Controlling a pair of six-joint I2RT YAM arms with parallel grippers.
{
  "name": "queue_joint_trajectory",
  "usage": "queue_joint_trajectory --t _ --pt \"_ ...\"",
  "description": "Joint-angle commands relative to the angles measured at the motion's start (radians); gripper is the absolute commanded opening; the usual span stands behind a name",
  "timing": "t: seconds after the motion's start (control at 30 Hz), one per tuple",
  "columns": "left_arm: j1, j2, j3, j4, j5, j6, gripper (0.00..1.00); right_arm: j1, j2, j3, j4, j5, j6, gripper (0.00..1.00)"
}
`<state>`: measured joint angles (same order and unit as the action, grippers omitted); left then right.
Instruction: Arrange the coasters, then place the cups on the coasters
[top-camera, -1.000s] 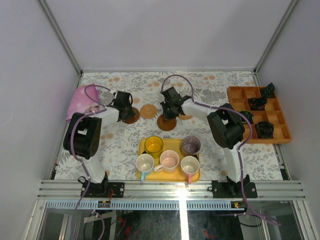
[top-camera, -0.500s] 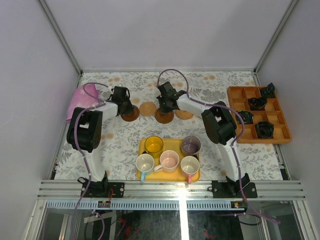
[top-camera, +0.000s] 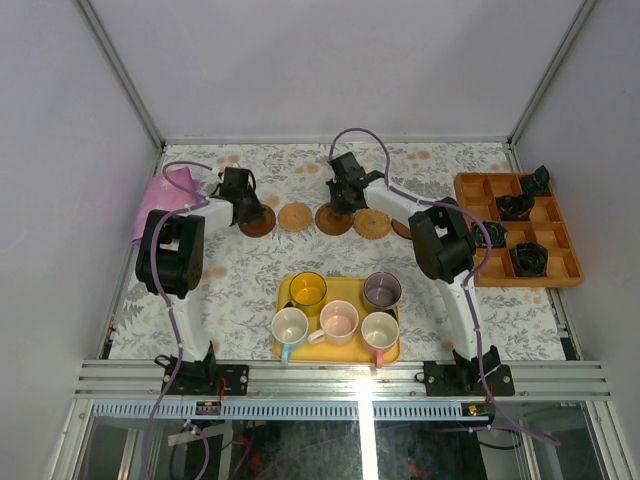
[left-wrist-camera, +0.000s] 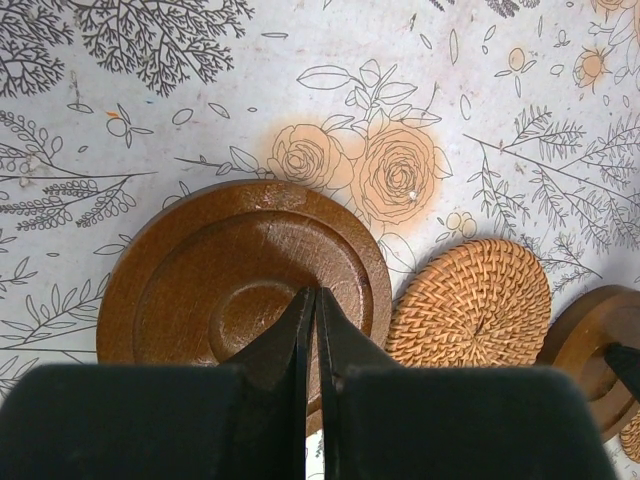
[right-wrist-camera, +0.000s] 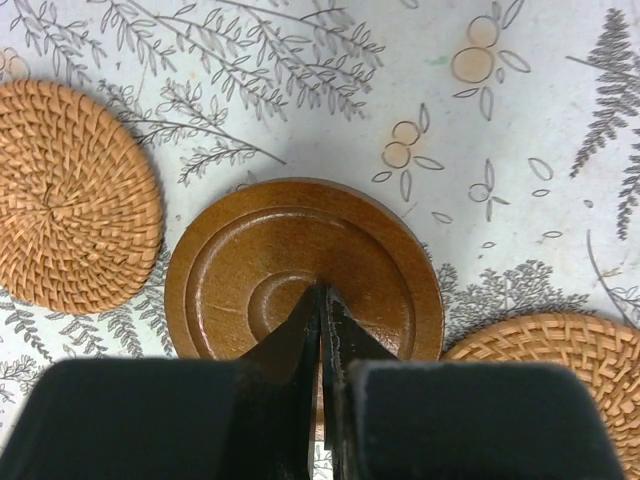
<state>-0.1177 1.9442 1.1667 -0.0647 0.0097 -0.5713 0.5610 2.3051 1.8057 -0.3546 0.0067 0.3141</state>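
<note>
Several coasters lie in a row across the far half of the table: a dark brown coaster, a light woven one, a second dark one, a second woven one, and a dark one half hidden by the right arm. My left gripper is shut, its tips on the middle of the leftmost dark coaster. My right gripper is shut, tips on the middle dark coaster. The cups stand on the yellow tray: yellow, grey-purple, white, two pink.
An orange compartment tray with black ring-shaped objects sits at the right edge. A pink cloth lies at the far left. Both arms reach over the table's middle, on either side of the yellow tray.
Both shut grippers moved toward the far side, sliding their dark coasters with them. The right one's coaster now lies between the two woven ones, and the left one's beside the left woven one.
</note>
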Motion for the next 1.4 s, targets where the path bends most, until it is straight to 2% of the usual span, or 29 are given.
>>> queue_joint_trajectory --t 0.0,0.43,0.77,1.2,1.37 --pt "0.014 0.028 0.007 -0.027 -0.015 0.004 0.01 -0.018 0.022 0.041 -0.02 0.01 -0.006 0.0" --pt "0.014 0.0 0.022 0.006 0.052 -0.008 0.01 -0.018 -0.022 0.04 -0.012 -0.039 -0.021 0.0" --pt "0.015 -0.094 0.06 0.005 0.099 0.007 0.02 -0.016 -0.162 0.007 0.029 -0.024 -0.034 0.0" --pt "0.001 -0.217 -0.073 0.123 0.213 0.004 0.02 -0.025 -0.378 -0.287 0.024 0.211 0.003 0.0" --pt "-0.019 -0.246 -0.119 0.139 0.216 0.014 0.02 -0.071 -0.385 -0.375 0.044 0.184 0.032 0.0"
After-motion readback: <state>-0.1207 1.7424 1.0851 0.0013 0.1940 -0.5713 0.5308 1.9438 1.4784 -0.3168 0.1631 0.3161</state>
